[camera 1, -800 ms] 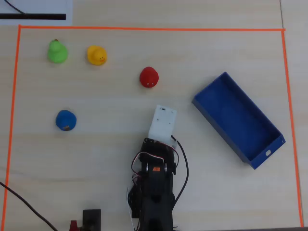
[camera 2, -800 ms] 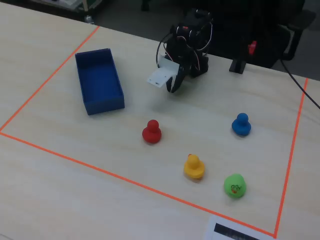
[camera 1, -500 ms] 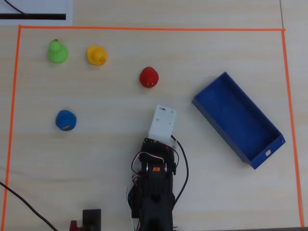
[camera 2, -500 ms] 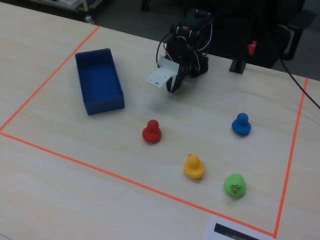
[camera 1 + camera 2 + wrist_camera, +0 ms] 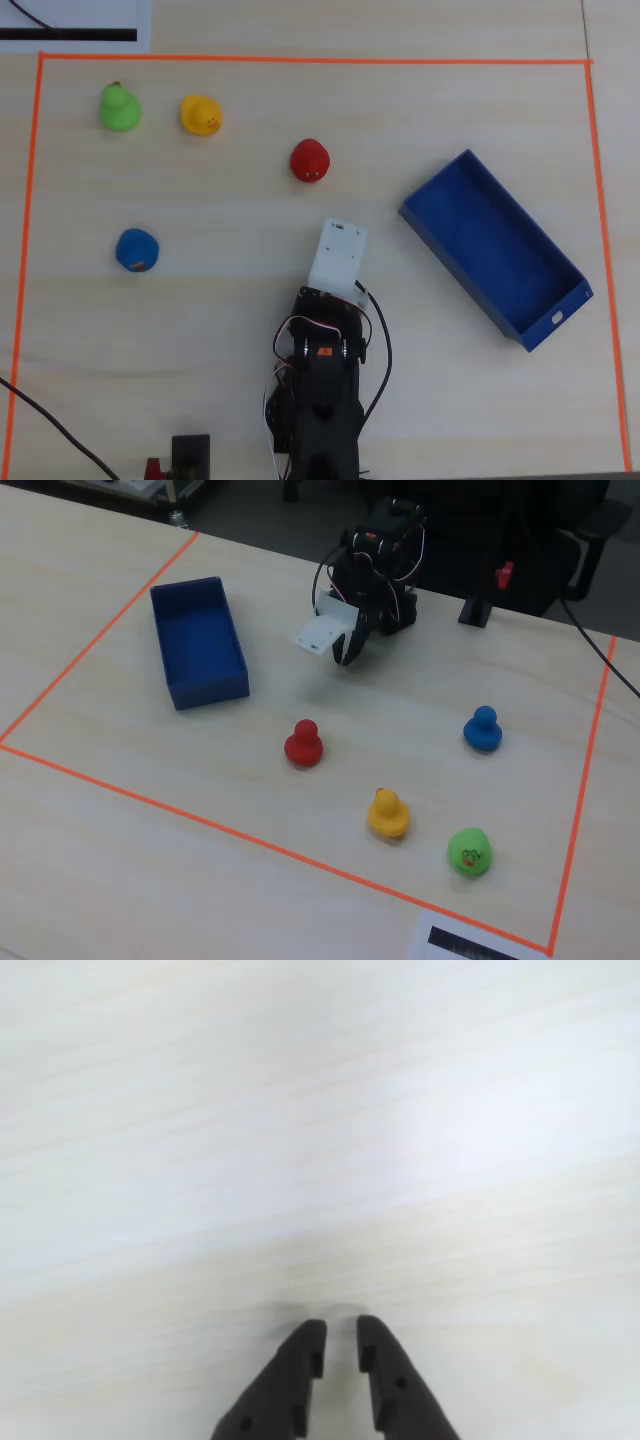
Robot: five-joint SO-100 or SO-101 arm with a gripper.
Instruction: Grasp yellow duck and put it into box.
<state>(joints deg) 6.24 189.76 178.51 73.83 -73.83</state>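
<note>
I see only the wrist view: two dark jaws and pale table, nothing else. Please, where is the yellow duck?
Observer: In the overhead view the yellow duck stands near the top left, between the green duck and the red duck, far from the gripper.
Operator: Is something already in the box?
Observer: No. The box is empty; in the overhead view it lies at the right, on a diagonal.
Operator: Is another duck between the arm and the yellow one?
Observer: In the fixed view the red duck sits nearest the arm, roughly toward the yellow duck. The blue duck is off to the side.
</note>
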